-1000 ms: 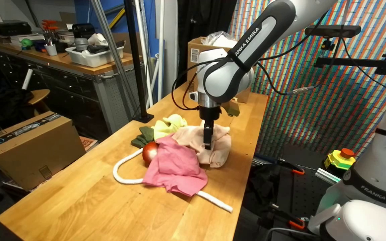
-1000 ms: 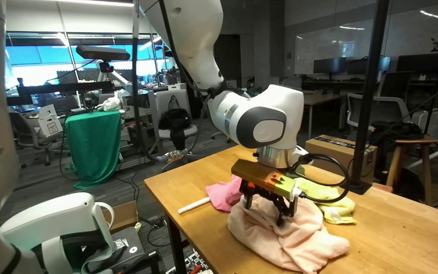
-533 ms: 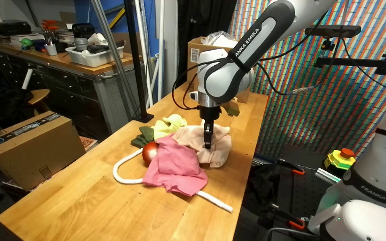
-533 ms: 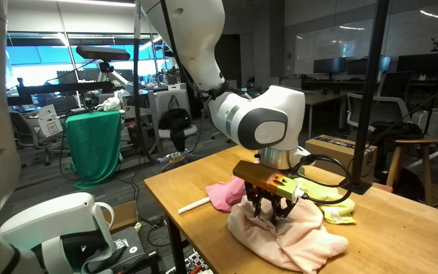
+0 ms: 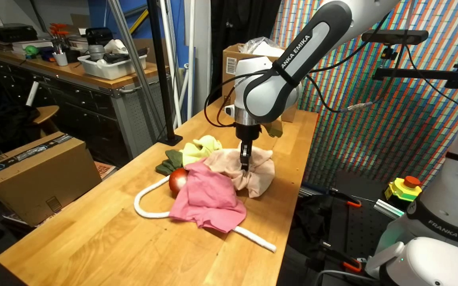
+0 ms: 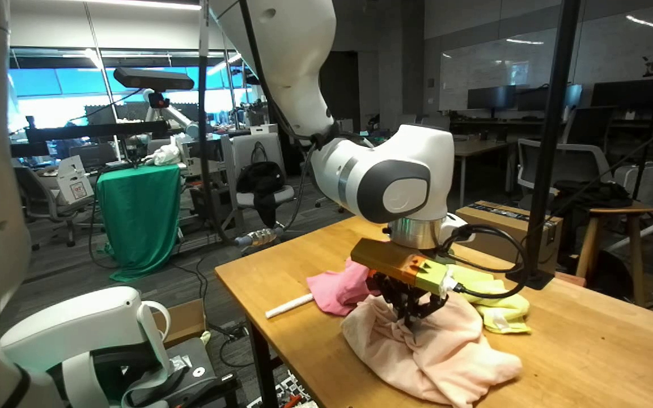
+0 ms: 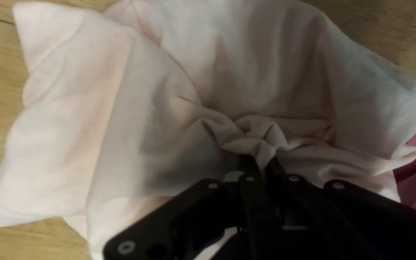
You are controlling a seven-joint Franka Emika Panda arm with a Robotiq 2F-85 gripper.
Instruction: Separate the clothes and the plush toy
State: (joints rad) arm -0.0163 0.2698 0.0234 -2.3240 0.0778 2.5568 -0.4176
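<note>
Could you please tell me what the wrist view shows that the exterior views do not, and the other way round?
Only the wrist view clearly shows a fold of the cream cloth pinched in the gripper.

Only the exterior views show the yellow-green cloth and white tube, in both exterior views, and the round red toy, in an exterior view.

All share the cream cloth, gripper, wooden table and pink cloth, though the wrist view catches only part of the pink at its right edge.

In an exterior view I've got a white tube [image 5: 137, 204] bending at eight o'clock, a cardboard box [image 5: 44, 182] at nine, a plastic bin [image 5: 103, 70] at ten.
</note>
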